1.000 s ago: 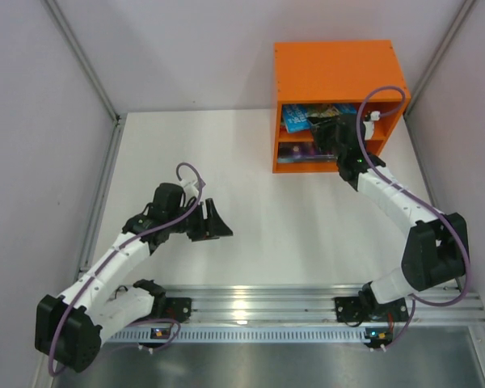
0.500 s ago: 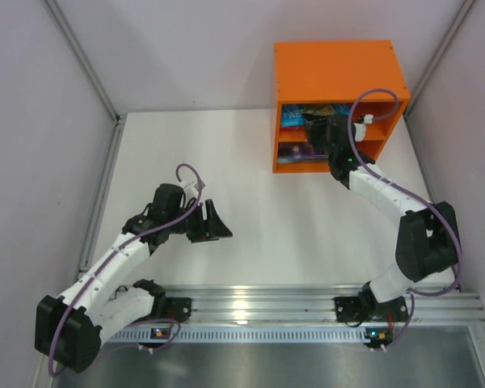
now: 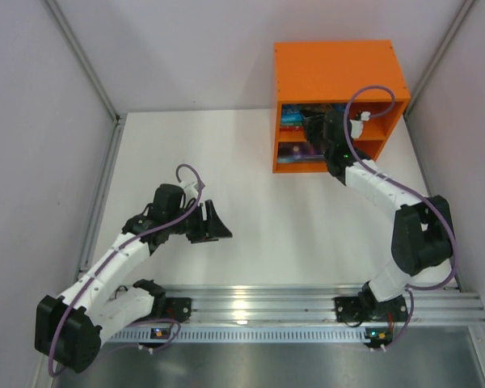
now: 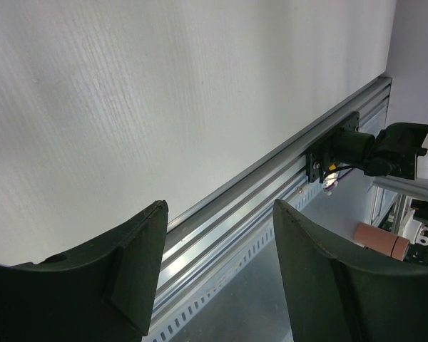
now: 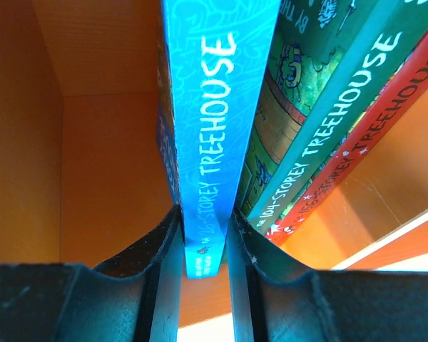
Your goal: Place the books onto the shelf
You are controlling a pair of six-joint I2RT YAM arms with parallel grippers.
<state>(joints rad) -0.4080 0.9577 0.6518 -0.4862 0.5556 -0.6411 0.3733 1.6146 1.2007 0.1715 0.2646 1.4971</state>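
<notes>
The orange shelf stands at the table's far right. My right gripper reaches into its upper compartment. In the right wrist view this gripper is shut on the spine of a light-blue book, held roughly flat, clear of the orange shelf floor. Just under it a green book and a red book lie together. A dark purple book lies in the lower compartment. My left gripper hovers open and empty over the table's left half, with nothing between its fingers.
An aluminium rail runs along the table's near edge, seen also as the rail in the left wrist view. The right arm's base is bolted to it. Grey walls close in the table on the left, back and right.
My right arm has pushed deeper into the upper compartment with the light-blue book, moving a little left. The left arm has not moved.
</notes>
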